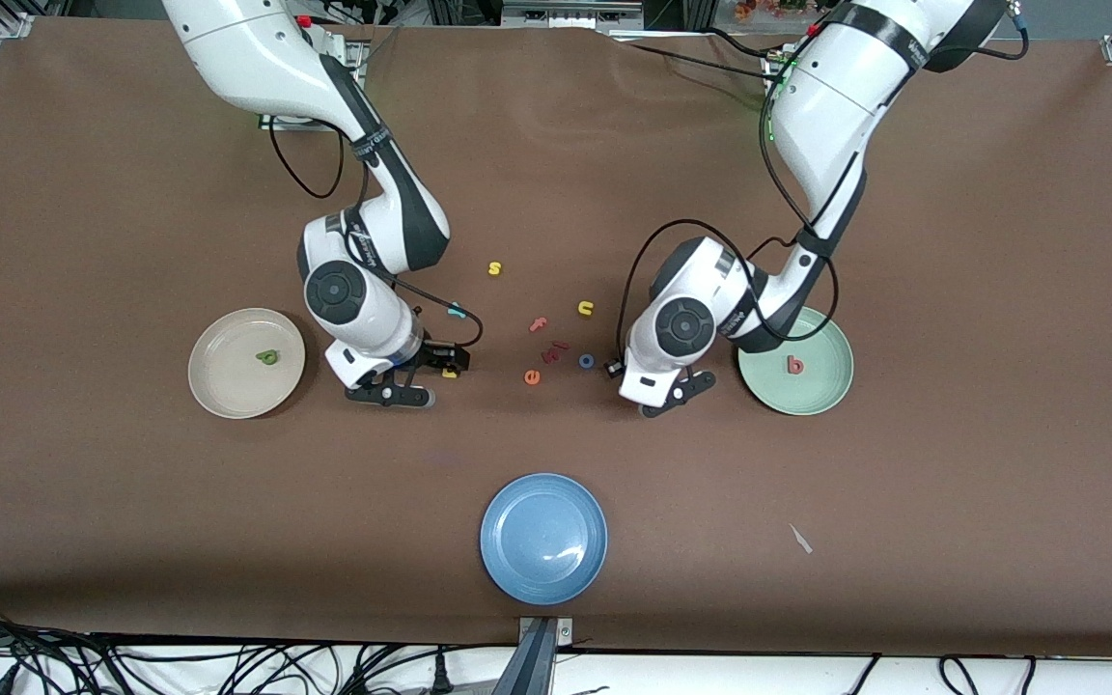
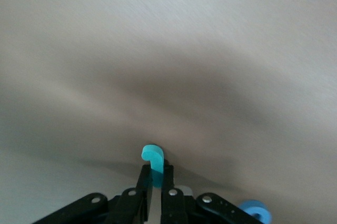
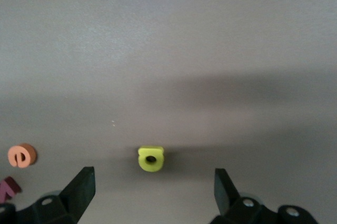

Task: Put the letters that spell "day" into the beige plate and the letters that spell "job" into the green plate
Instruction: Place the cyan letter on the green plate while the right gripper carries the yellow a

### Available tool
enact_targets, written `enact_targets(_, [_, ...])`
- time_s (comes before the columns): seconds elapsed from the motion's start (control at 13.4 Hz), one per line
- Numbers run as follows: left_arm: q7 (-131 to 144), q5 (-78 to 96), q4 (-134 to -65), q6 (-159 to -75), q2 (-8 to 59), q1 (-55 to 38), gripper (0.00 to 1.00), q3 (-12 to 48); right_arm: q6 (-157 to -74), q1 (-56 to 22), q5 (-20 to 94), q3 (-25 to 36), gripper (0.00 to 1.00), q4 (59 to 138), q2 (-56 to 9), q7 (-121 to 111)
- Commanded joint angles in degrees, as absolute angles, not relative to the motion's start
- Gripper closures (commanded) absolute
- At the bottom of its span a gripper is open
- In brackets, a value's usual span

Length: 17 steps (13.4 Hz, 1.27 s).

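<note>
Left claw [image 2: 152, 182], clamped on the teal j [image 2: 152, 156] at the surface beside the blue o [image 2: 254, 211], should lift straight, then carry it to the green plate [image 1: 831, 391]; right claw [image 3: 152, 187] gapes over the yellow a [image 3: 150, 159].

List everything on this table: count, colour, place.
plates: 3; beige plate at the right arm's end, green plate at the left arm's end, blue plate nearest the camera
letters in plates: 2; green d in beige, red b in green
loose letters: 9, mid-table; yellow s, n, a; orange e; blue o; reddish f; two dark red ones; teal one
j: 1, teal, gripped
scrap: 1, white, near blue plate
grippers: left gripper shut on j; right gripper open around a
</note>
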<state>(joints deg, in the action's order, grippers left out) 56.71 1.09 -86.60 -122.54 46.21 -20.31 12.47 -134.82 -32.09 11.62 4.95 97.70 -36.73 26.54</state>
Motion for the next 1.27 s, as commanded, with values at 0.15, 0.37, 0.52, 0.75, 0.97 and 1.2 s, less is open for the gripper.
enact_targets(0.15, [42.1, 1.5, -86.4, -108.6, 40.9, -12.8, 1.0, 12.1, -134.6, -33.0, 12.8, 5.4, 0.01, 93.9, -41.7, 28.9])
enact_targets(0.37, [32.3, 0.6, -87.0, -105.0, 39.8, -8.0, 1.0, 12.0, -134.6, -33.0, 13.0, 5.4, 0.12, 93.9, -42.4, 28.8])
enact_targets(0.52, [28.6, -3.8, -87.8, -103.8, 39.8, -5.6, 1.0, 12.1, -134.6, -33.0, 13.0, 5.4, 0.21, 93.9, -42.5, 28.8])
enact_targets(0.75, [27.7, -6.7, -89.6, -104.2, 40.5, -4.1, 1.0, 12.2, -136.0, -33.2, 13.1, 5.4, 0.33, 94.0, -42.9, 28.8])
enact_targets(0.97, [27.8, -6.7, -89.6, -104.4, 41.6, -4.3, 0.68, 12.2, -136.2, -33.7, 13.2, 5.3, 0.38, 94.0, -43.2, 28.9])
enact_targets(1.2, [27.9, -6.2, -89.0, -104.3, 41.3, -4.2, 0.0, 12.3, -136.2, -33.7, 13.2, 5.3, 0.5, 94.0, -43.2, 29.0])
